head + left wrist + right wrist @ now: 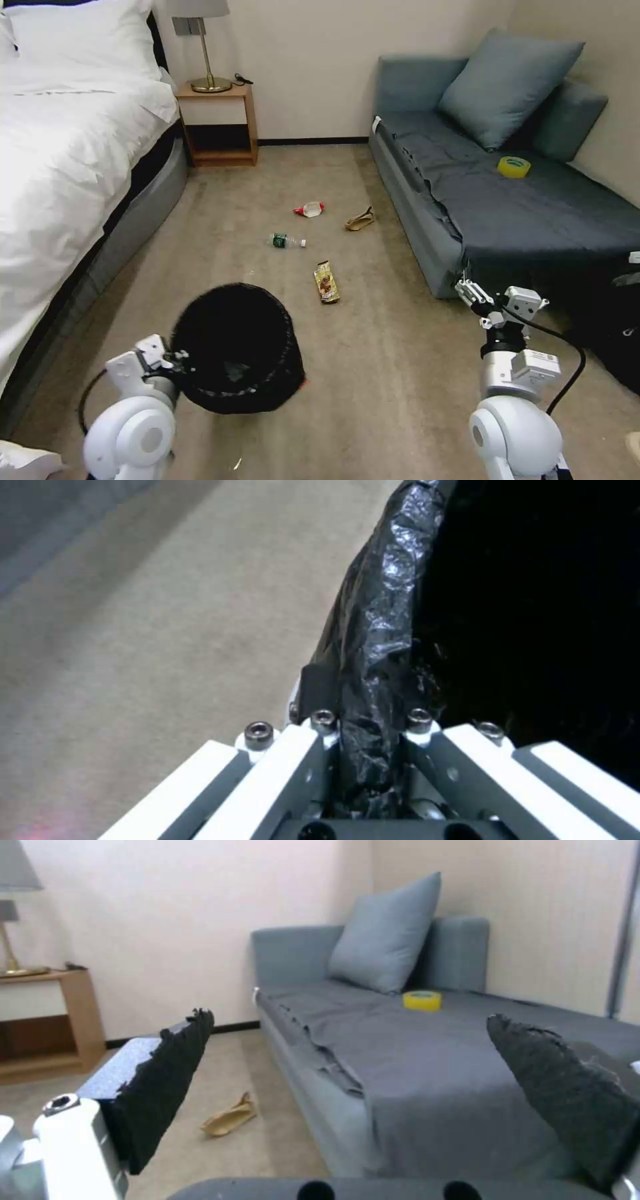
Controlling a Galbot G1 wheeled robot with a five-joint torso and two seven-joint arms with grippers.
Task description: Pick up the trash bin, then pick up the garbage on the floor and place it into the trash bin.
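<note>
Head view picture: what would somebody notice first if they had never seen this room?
Probably the trash bin with its black bag, low in front, its rim pinched by the left gripper. Next, four bits of garbage on the carpet beyond it: a wrapper, bottle, red-and-white pack and crumpled paper. The right gripper waits open near the sofa.

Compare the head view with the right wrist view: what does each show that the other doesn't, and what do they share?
Head view alone: the left gripper clamped on the trash bin rim, the bed, the bottle, snack wrapper and red-and-white pack. Right wrist view alone: the right gripper seen close, its pads spread apart with nothing between. Shared: tan paper, sofa, yellow tape roll, nightstand.
</note>
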